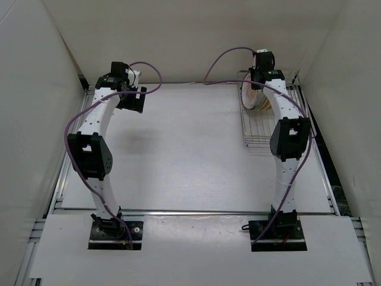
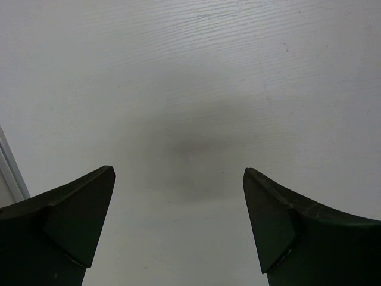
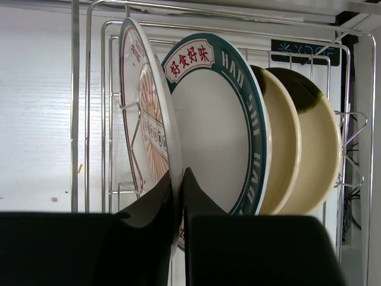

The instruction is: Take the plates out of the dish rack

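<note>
Bright, soft, even light from above, so the white table (image 1: 190, 167) only gets faint fuzzy shadows under the arms. Up close the black left tool (image 2: 178, 171) and black right tool (image 3: 178, 176) look dark and blurry, the white plate with orange centre pattern (image 3: 146, 101) is sharp, and the silvery wire rack (image 3: 74, 119) glints a bit.

A pale, faintly grained counter (image 1: 178, 155) fills the middle of the overhead view. Plain white walls box it in: one at 9 o'clock (image 1: 30, 89), one at 12 o'clock (image 1: 190, 36), one at 3 o'clock (image 1: 351, 65). Silvery metal rails (image 1: 59, 179) run along the counter's 9 and 3 o'clock edges, and a flat white panel (image 1: 196, 250) spans the 6 o'clock edge. The light is soft and even. In the left wrist view a blurred grey shadow (image 2: 190, 149) lies on the counter.
</note>
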